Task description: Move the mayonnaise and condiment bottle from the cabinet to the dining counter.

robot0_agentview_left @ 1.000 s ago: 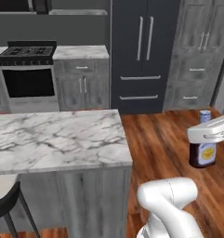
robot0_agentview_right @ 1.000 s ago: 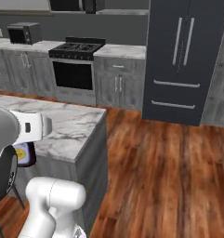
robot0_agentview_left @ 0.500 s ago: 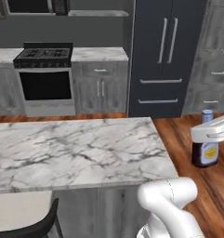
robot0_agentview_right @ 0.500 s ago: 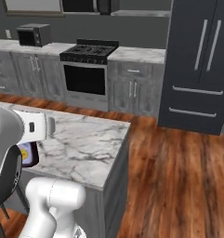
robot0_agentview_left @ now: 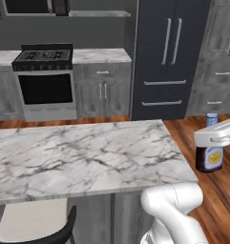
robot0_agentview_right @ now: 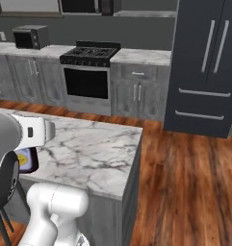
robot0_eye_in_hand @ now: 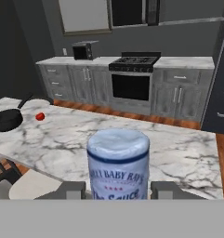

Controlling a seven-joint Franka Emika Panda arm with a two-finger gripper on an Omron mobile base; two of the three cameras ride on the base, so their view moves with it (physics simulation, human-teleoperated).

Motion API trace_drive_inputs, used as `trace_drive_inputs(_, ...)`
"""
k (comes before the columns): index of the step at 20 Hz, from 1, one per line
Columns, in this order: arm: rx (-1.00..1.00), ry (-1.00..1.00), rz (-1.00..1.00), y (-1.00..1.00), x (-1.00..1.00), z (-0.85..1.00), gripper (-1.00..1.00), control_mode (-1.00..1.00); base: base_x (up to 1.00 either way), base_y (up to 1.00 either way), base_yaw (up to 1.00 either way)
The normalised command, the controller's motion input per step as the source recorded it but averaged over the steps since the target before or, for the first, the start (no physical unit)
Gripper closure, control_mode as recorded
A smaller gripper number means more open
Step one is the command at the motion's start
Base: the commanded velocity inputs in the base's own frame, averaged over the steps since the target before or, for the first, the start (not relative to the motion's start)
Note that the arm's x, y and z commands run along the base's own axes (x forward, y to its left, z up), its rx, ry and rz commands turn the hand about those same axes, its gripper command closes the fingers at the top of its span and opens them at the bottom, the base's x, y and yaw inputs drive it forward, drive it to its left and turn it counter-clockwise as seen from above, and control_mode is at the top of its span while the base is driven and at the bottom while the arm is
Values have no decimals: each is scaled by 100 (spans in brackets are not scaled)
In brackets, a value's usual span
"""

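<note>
Though glossy, dark narrow-necked condiment bottle (robot0_agentview_left: 209, 156)

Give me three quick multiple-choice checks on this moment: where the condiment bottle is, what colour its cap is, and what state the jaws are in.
1. Where is the condiment bottle?
A. Standing on the dining counter
B. Held in the air beside the dining counter
C. On the stove

2. What colour is the bottle's cap?
A. Blue
B. Red
C. Green

3. What state is the gripper in?
A. Wide open, nothing held
B. Shut on the bottle
C. Shut on a pan

Answers: 1 B, the left base view shows it over the wood floor past the counter's end. 2 A, the cap above the arm is blue. 3 B, the hand view shows the fingers flanking the bottle.
</note>
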Motion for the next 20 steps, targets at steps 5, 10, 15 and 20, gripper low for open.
trace_drive_inputs(5,0,0,0,0,0,0,100,100,52,42,6)
trace_drive_inputs(10,0,0,0,0,0,0,100,100,5,2,0)
trace_drive_inputs(15,0,0,0,0,0,0,100,100,0,0,0)
trace_drive_inputs(20,0,0,0,0,0,0,100,100,3,0,1)
